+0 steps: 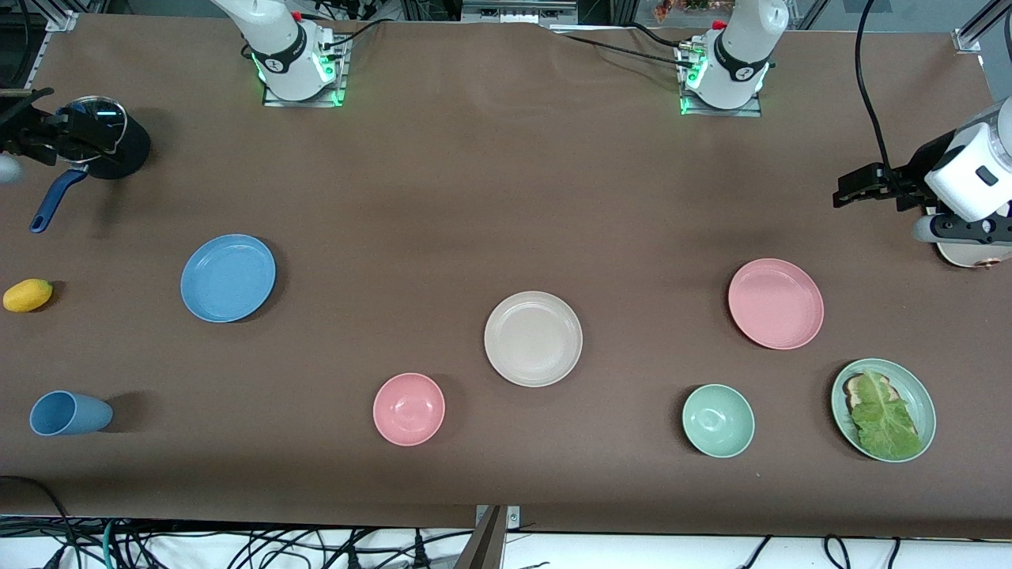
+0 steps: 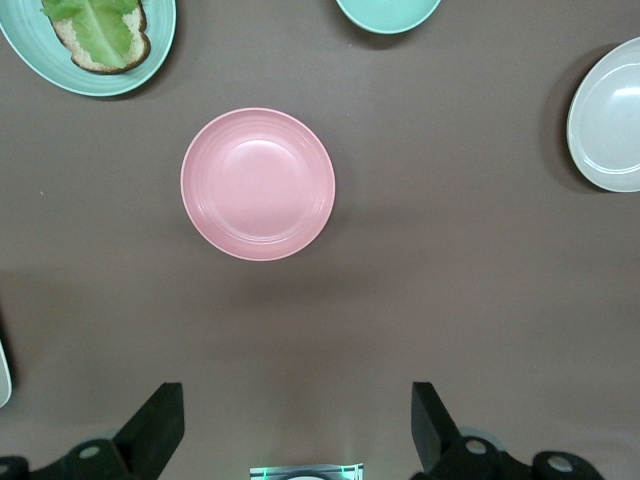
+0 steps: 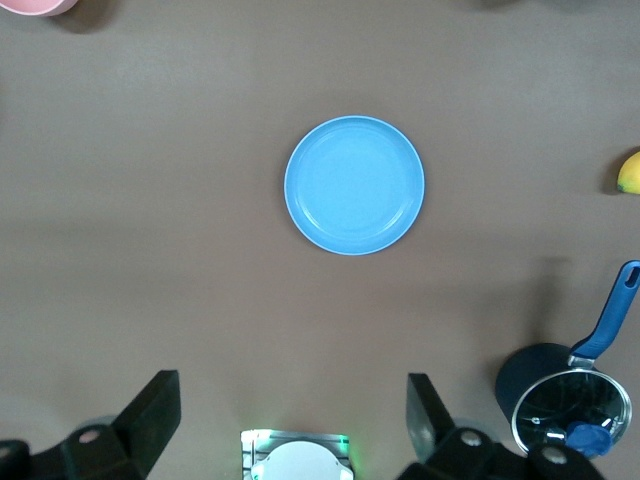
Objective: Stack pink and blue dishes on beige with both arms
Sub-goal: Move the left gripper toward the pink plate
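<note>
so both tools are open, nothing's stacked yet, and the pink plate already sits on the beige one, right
Not quite. The pink plate lies by itself on the table, toward the left arm's end and apart from the beige plate, as the front view shows. The rest holds: the left tool and right tool are both open, and the blue plate also lies alone, so nothing is stacked.

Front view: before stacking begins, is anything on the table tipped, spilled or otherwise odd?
Only the blue cup stands out: it lies on its side near the right arm's end, with no spill showing. The blue plate, pink plate and beige plate lie flat, apart and bare.
</note>
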`<act>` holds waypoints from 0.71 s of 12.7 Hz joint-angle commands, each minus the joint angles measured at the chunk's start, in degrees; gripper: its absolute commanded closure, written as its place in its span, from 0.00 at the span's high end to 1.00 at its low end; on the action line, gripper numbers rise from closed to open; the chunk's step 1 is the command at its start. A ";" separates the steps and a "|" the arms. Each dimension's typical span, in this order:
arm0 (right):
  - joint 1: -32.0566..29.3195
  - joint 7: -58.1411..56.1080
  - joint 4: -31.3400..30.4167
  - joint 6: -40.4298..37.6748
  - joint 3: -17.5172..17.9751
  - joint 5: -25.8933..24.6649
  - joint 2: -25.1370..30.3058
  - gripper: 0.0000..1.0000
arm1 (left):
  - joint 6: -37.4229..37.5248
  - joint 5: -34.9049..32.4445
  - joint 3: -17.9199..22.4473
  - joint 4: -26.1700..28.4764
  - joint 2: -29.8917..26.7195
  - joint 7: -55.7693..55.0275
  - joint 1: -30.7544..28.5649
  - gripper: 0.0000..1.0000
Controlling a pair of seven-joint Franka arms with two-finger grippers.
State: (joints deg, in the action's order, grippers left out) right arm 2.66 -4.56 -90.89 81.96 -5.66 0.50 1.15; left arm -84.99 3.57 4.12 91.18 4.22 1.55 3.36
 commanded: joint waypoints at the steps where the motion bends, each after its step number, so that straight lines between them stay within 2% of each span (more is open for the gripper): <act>1: -0.28 0.25 0.54 -0.05 0.21 -0.68 -0.01 1.00 | -1.57 0.20 0.01 0.23 -0.35 -0.23 -0.02 1.00; 9: -0.28 -0.27 0.54 -0.40 0.21 -0.68 -0.01 1.00 | -2.28 1.25 0.10 0.05 -0.27 -0.23 -0.46 1.00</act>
State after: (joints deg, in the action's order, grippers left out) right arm 2.62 -4.56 -90.89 81.96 -5.66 0.50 1.15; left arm -86.89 3.58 4.12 91.18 4.23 1.54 3.34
